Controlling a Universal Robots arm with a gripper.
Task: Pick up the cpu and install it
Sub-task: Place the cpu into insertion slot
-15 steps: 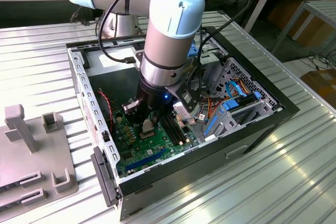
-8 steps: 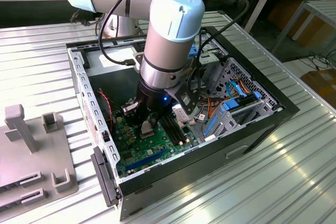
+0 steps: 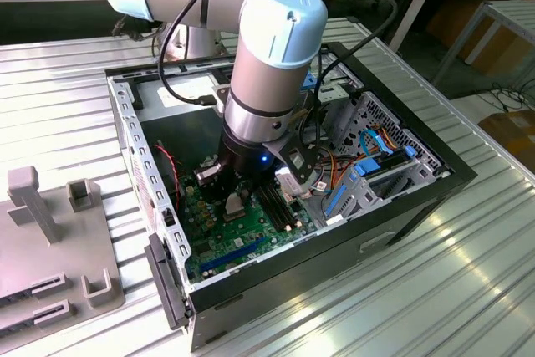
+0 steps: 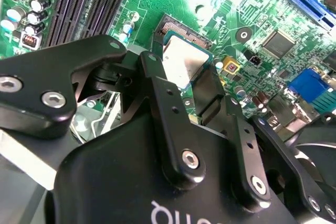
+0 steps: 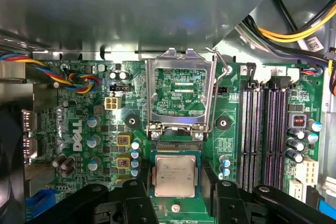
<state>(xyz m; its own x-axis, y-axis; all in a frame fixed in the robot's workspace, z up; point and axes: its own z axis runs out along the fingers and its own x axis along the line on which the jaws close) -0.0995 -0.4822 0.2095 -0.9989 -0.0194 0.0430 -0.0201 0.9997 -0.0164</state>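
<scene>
Here the jaws of the gripper (image 4: 184, 80) are drawn in on the cpu (image 5: 175, 174), one against each of two opposite edges, so we read them as pinching it rather than standing spread. Holding it by the edges makes sense to us: the flat top is left bare and the underside is free to meet the socket (image 5: 176, 147) directly beneath. The cpu is a thin square tile with a dull silvery metal lid on a green rim. It lies level between the fingers (image 4: 157, 85), which are matt black bars dotted with screw heads. A strip of fine golden contacts shows just past one edge of the cpu, so we judge that it sits low over the socket; whether it is fully seated we cannot tell.

Just beyond the jaws the hollow metal frame (image 5: 148, 93) stands swung back, bright and stamped, presumably to leave the socket open from above. Around it spreads the green circuit board (image 5: 233, 108), glossy and crowded with small cylinders and chips. Long dark memory slots (image 5: 262, 129) lie to one side of the jaws and a bundle of coloured cables (image 5: 79, 80) to the other. Farther out, in the exterior view, the grey-and-blue arm (image 3: 267, 64) reaches down into the black computer case (image 3: 276, 286), which lies open on a ribbed metal table (image 3: 418, 307).
</scene>
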